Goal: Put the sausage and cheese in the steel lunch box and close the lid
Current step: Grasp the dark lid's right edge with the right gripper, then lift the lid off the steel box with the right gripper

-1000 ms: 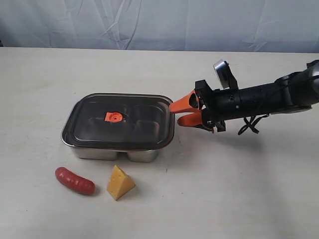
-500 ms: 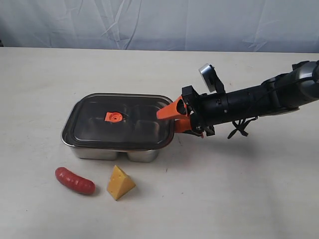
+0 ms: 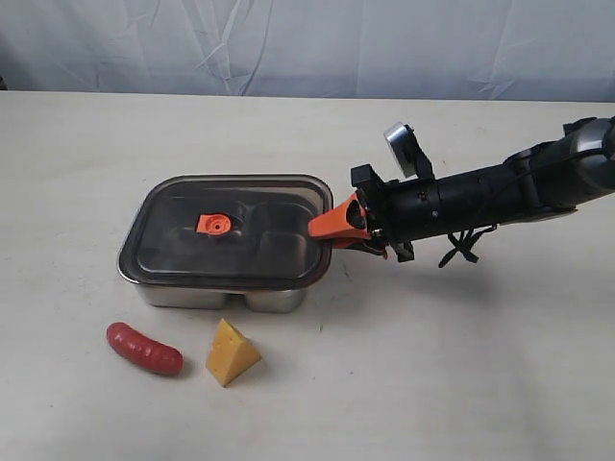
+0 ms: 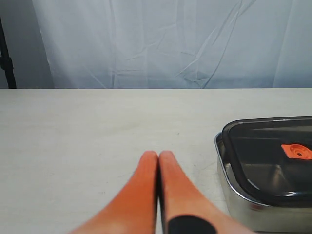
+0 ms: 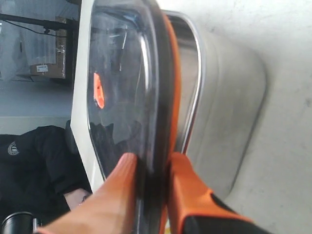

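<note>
Since the right tool (image 5: 152, 162) is pinched tight on the edge of the lid (image 3: 259, 240), lift it slowly and level off the steel lunch box (image 3: 221, 296), then park it away from the sausage (image 3: 144, 349) and cheese (image 3: 232, 352) on the table (image 3: 432, 365).

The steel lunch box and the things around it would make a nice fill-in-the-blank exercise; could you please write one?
1. The right claw is shut on the rim of the ____, which lies on the steel lunch box.
2. In the exterior view, the sausage lies on the table left of the ____.
3. The left claw is shut and holds ____.

Missing words: lid; cheese; nothing.
</note>
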`<action>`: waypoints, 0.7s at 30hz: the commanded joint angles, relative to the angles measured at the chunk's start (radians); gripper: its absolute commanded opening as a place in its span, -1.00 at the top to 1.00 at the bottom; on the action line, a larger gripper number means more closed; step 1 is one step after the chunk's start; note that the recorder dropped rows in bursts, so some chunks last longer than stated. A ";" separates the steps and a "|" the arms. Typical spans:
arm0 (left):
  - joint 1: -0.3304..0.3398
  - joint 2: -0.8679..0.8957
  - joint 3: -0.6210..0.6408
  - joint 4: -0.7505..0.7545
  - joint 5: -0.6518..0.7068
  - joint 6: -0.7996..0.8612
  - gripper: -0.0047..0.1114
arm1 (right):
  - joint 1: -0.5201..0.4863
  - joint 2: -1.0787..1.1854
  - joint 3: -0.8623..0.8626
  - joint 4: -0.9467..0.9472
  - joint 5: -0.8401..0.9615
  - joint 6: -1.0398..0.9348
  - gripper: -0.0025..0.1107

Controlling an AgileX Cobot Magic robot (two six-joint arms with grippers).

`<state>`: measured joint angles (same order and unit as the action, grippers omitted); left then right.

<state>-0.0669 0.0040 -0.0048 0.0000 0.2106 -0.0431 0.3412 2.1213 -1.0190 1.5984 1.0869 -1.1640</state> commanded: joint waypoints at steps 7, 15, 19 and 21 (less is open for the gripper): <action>0.005 -0.004 0.005 0.000 -0.008 -0.002 0.92 | -0.003 -0.002 -0.005 -0.007 0.102 -0.011 0.97; 0.005 -0.004 0.005 0.000 -0.006 -0.002 0.92 | -0.003 -0.040 -0.005 0.065 0.115 -0.017 0.97; 0.005 -0.004 0.005 0.000 -0.006 -0.002 0.92 | -0.003 -0.086 -0.005 0.105 0.127 -0.041 0.97; 0.005 -0.004 0.005 0.000 -0.006 -0.002 0.92 | -0.003 -0.108 -0.005 0.128 0.134 -0.041 0.97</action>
<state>-0.0669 0.0040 -0.0048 0.0000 0.2106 -0.0431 0.3412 2.0528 -1.0190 1.6763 1.1847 -1.1864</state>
